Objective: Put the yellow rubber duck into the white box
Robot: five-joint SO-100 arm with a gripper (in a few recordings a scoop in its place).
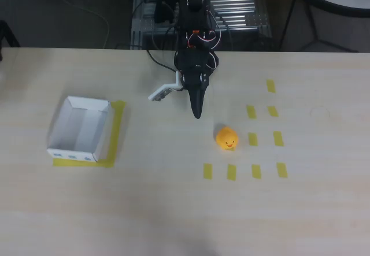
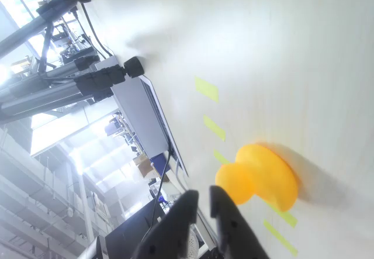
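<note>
Black arm (image 1: 195,65), red-white cables

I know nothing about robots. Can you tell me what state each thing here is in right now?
yellow rubber duck: upright on the table, free, among the yellow tape marks.
white box: open-topped, empty, standing on a yellow tape square.
gripper: shut, holding nothing, short of the duck.
table: light wood, carrying everything.
</note>
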